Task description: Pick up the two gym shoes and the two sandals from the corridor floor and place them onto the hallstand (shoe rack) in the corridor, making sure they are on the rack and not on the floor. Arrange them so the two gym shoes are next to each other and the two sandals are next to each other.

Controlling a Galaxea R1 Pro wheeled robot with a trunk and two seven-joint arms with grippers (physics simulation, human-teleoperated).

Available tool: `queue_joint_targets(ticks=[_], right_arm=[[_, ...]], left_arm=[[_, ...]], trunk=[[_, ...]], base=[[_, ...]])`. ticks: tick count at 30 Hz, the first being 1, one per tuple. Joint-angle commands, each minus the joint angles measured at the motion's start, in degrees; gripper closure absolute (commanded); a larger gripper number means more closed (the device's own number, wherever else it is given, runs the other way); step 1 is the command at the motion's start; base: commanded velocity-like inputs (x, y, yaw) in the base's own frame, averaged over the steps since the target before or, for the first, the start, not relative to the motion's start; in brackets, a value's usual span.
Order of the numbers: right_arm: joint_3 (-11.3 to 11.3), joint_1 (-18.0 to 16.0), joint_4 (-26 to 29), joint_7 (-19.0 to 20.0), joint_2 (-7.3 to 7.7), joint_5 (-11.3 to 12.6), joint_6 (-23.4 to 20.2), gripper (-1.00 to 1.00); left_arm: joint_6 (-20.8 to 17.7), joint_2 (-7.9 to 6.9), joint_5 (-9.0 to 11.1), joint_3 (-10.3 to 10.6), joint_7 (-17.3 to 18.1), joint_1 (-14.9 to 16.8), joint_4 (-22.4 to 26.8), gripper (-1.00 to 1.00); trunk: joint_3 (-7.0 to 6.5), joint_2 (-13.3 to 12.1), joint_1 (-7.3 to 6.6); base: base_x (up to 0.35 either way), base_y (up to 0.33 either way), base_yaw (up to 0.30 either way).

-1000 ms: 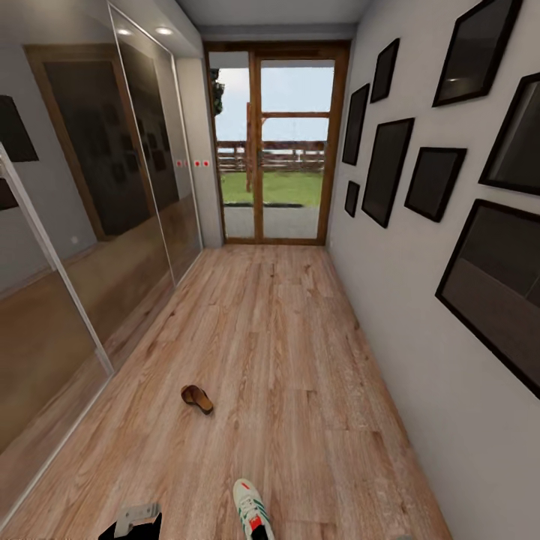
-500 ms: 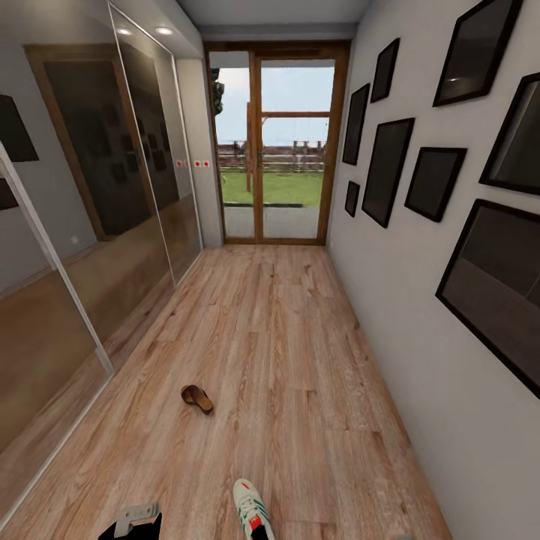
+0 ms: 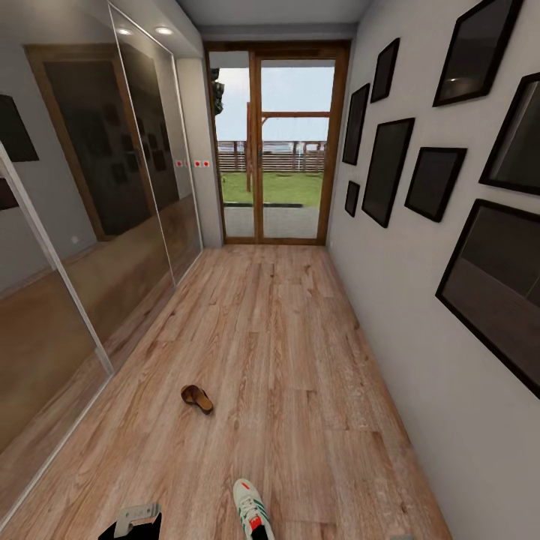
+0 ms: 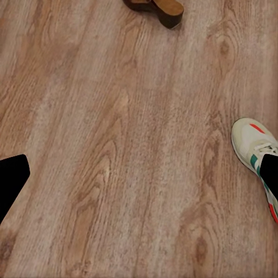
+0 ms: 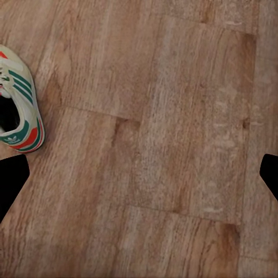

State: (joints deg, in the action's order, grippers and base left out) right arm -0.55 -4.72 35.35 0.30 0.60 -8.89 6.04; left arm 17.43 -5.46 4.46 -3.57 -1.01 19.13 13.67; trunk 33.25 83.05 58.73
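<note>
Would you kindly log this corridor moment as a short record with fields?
setting: corridor, glass door at far end
floor: wood planks
gym shoe: one in sight, on floor near robot
sandal: one in sight, on floor, farther ahead, apart from shoe
left claw: open, empty, above floor
right claw: open, empty, above floor
right wall: dark frames

You are looking down a narrow corridor: wood-plank floor (image 3: 277, 337), mirrored wardrobe doors (image 3: 112, 225) left, dark picture frames (image 3: 386, 172) right, daylight coming through a glass door (image 3: 274, 150).
</note>
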Motion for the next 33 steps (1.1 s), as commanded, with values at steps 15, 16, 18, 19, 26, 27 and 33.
queue_joint_targets(ticks=[15,16,18,19,26,27,33], right_arm=[[0.0,0.0,-0.1,0.0,0.02,-0.3,0.1,-1.00],[0.0,0.0,-0.1,0.0,0.02,-0.3,0.1,-1.00],[0.0,0.0,-0.1,-0.1,0.02,-0.3,0.1,-1.00],[0.1,0.0,-0.1,-0.1,0.02,-0.3,0.2,-1.00],[0.1,0.0,-0.1,-0.4,0.02,-0.3,0.1,-1.00],[0.1,0.0,-0.1,-0.4,0.02,-0.3,0.1,-1.00],[0.1,0.0,-0.2,-0.5,0.01,-0.3,0.2,-1.00]], left_arm=[[0.2,0.01,0.5,0.1,0.1,0.0,0.0,-1.00],[0.2,0.01,0.5,0.1,0.1,0.0,0.0,-1.00],[0.2,0.01,0.5,0.1,0.1,0.0,0.0,-1.00],[0.2,-0.01,0.5,0.0,0.1,0.0,0.0,-1.00],[0.2,-0.07,0.5,0.0,0.1,0.0,0.0,-1.00],[0.2,-0.07,0.5,0.0,0.1,0.0,0.0,-1.00],[0.2,-0.08,0.5,0.0,0.1,0.0,0.0,-1.00]], trunk=[[1.27,2.4,1.31],[1.50,2.8,1.53],[1.97,3.6,1.97],[2.21,4.0,2.19],[3.94,6.8,3.73],[4.19,7.2,3.95],[5.69,9.7,5.27]], base=[[0.000,0.000,0.014],[0.000,0.000,0.093],[0.000,0.000,0.109],[0.000,0.000,0.139],[0.000,0.000,0.164],[0.000,0.000,0.181],[0.000,0.000,0.194]])
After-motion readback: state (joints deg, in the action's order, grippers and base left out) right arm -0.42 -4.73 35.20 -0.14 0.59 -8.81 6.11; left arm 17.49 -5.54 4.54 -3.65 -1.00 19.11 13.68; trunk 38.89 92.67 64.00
